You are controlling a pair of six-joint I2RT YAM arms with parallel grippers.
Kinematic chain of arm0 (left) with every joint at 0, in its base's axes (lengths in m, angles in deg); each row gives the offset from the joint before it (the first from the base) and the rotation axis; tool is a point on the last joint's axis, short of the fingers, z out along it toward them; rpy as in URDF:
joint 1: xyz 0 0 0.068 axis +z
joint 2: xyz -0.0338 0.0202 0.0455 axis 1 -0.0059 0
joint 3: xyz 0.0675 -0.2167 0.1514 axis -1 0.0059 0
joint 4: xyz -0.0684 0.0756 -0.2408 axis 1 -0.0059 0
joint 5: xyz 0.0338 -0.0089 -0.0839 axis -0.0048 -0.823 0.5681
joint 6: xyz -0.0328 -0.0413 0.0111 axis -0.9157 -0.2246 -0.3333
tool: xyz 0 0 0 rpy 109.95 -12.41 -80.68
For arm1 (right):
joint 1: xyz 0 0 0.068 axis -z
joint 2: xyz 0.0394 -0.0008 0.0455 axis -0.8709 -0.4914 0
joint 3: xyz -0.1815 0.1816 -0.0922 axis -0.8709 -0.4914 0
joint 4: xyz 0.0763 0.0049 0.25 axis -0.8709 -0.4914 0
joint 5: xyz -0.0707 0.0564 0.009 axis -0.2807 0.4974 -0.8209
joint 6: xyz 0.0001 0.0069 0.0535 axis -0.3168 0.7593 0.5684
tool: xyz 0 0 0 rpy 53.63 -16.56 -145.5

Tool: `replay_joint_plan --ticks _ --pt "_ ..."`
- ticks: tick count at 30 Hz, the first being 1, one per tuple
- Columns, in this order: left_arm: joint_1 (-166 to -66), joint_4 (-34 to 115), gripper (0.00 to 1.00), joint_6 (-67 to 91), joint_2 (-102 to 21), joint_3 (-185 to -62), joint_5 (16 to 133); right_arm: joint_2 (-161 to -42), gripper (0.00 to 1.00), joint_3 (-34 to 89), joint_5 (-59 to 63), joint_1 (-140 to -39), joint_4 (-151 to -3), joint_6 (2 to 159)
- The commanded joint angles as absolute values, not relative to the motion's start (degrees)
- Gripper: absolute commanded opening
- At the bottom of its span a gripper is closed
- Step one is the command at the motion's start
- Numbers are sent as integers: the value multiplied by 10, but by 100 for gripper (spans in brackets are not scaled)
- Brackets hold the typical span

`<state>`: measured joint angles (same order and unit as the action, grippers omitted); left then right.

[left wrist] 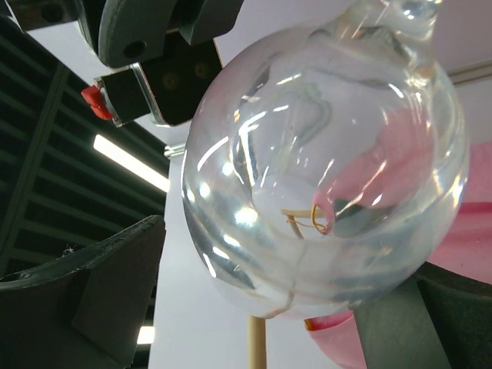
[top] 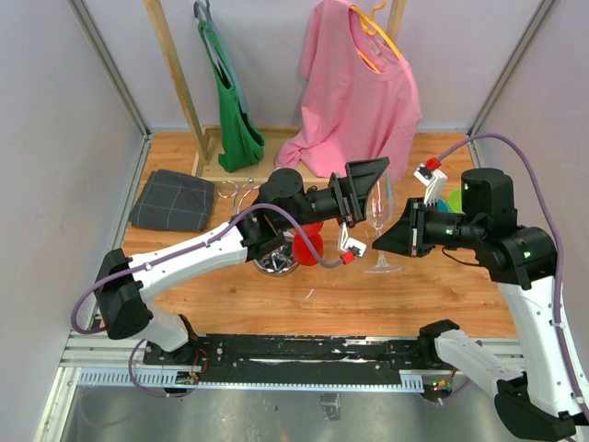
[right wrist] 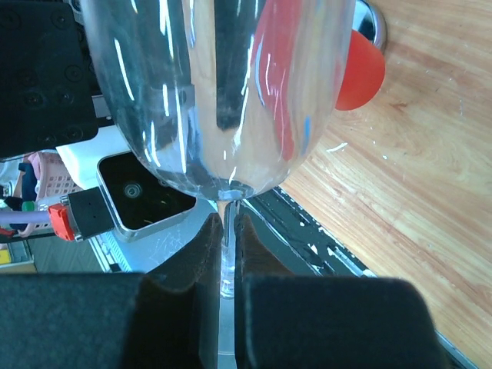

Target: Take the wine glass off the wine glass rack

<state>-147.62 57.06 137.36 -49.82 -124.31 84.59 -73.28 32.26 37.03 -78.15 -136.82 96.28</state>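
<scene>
The clear wine glass [top: 380,214] stands upright off the rack, its foot over the wooden table [top: 442,295]; I cannot tell if it touches. My right gripper [top: 381,245] is shut on the stem [right wrist: 228,231], just under the bowl [right wrist: 223,92]. My left gripper [top: 372,190] is open around the bowl [left wrist: 323,161], with one dark finger [left wrist: 92,292] standing apart from the glass. The wine glass rack shows behind the left arm: wire rings [top: 232,193] and a shiny round base [top: 274,264].
A red round object [top: 311,230] lies beside the rack base. A grey folded cloth [top: 173,200] is at the left. Green and blue items [top: 451,201] sit behind the right arm. A pink shirt [top: 359,92] and green bag [top: 235,110] hang at the back.
</scene>
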Motion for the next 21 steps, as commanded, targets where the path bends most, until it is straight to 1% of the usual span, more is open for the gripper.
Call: replay_joint_plan --ticks 1,10,15,21 --pt "-1481 637 99 1356 -483 -1263 818 -729 1 339 333 -774 -1365 976" --pt "-1481 645 99 1329 -469 -1238 782 -713 1 381 295 -774 -1358 979" --pt "-1481 648 99 1307 -473 -1241 737 -704 1 408 268 -775 -1375 977" --pt "-1481 665 99 1282 -469 -1231 690 -689 1 437 194 -774 -1403 965"
